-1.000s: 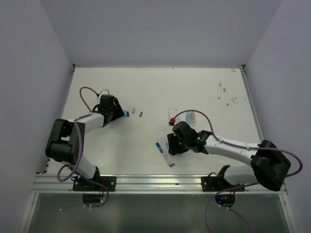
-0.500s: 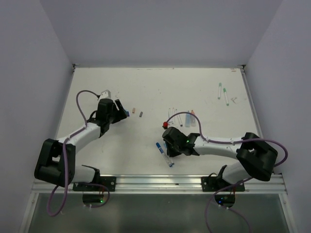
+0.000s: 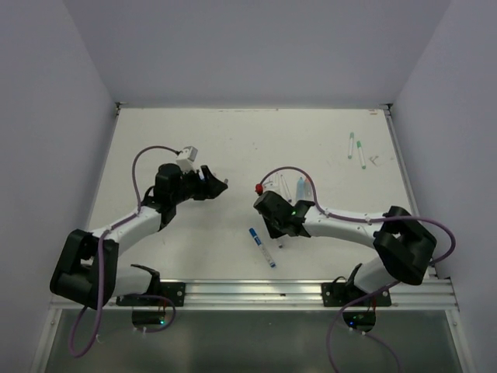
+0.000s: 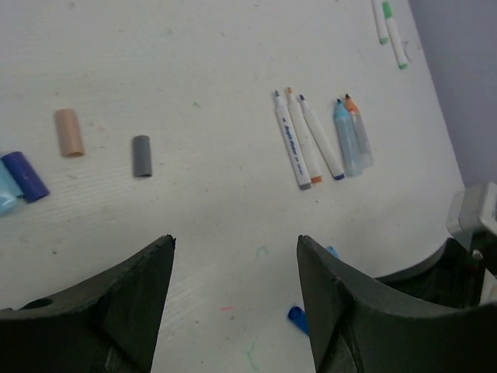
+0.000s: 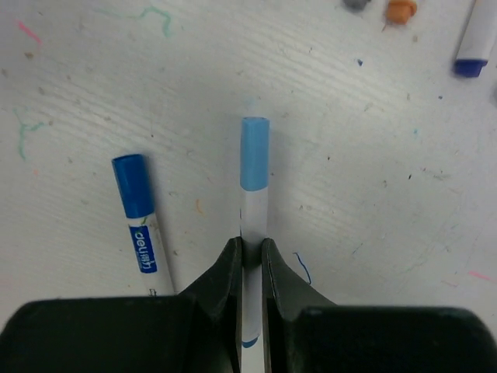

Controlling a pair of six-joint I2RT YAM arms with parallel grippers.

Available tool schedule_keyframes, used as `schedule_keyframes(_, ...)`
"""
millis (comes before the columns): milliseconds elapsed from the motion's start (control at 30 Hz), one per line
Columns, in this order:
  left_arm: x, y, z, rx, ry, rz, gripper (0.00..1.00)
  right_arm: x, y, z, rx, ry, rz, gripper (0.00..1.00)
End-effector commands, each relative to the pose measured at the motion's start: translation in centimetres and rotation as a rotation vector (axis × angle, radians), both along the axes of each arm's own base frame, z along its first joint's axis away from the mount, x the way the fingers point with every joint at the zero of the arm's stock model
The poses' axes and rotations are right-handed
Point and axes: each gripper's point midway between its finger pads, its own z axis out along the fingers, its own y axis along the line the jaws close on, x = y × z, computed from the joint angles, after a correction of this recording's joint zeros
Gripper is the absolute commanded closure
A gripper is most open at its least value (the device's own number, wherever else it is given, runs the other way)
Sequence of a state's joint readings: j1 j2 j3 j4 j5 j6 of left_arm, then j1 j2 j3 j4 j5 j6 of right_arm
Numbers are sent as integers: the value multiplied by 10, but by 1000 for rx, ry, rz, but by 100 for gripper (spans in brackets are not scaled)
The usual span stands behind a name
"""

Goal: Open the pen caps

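My right gripper (image 5: 248, 245) is shut on the white barrel of a pen whose light blue cap (image 5: 255, 153) sticks out ahead of the fingertips, low over the table. Just to its left, a second pen with a dark blue cap (image 5: 132, 185) lies on the table. In the top view this gripper (image 3: 278, 231) sits near the table's middle, with the blue-capped pen (image 3: 262, 246) just in front. My left gripper (image 4: 236, 241) is open with nothing between its fingers. It hovers left of centre (image 3: 218, 186), and the dark blue cap (image 4: 299, 317) shows beside its right finger.
Loose caps lie to the left in the left wrist view: a peach one (image 4: 69, 132), a grey one (image 4: 141, 155) and a dark blue one (image 4: 25, 176). Several uncapped pens (image 4: 314, 144) lie in a row beyond. Two green-ended pens (image 3: 355, 148) lie at the far right.
My right gripper has shut on the light-blue-capped pen and shifted slightly away. The left arm has swung right toward the table's middle, its gripper still open.
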State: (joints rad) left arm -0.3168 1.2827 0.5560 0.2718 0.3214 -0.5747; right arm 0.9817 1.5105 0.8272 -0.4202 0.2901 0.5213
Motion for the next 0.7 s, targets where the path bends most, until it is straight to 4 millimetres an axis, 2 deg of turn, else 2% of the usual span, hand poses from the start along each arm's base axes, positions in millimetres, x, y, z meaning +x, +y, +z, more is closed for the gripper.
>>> schedule_keyframes(0, -16, -35, 35, -160, -142, -215, 32, 21, 19, 35, 45, -59, 65, 100)
schedule_keyframes(33, -28, -40, 32, -190, -129, -261, 32, 22, 23, 40, 64, -57, 79, 100)
schedule_keyframes(67, -33, -43, 35, -232, -124, -277, 32, 22, 27, 46, 87, -58, 89, 100)
schedule_keyframes(100, -37, -48, 48, -272, -184, -317, 32, 23, 34, 55, 120, -66, 105, 100)
schedule_keyframes(133, -45, -48, 44, -291, -175, -328, 31, 20, 41, 59, 156, -50, 128, 100)
schedule_keyframes(200, -50, -53, 52, -337, -192, -349, 30, 19, 55, 75, 234, -63, 160, 100)
schedule_keyframes(267, -53, -58, 52, -358, -171, -367, 30, 17, 65, 84, 300, -62, 186, 100)
schedule_keyframes(400, -55, -66, 52, -381, -153, -383, 30, 16, 72, 90, 339, -64, 194, 100)
schedule_keyframes(633, -53, -68, 30, -392, -52, -350, 30, 21, 78, 107, 413, -112, 178, 100)
schedule_keyframes(667, -54, -70, 32, -413, -50, -354, 30, 22, 80, 108, 416, -115, 179, 100)
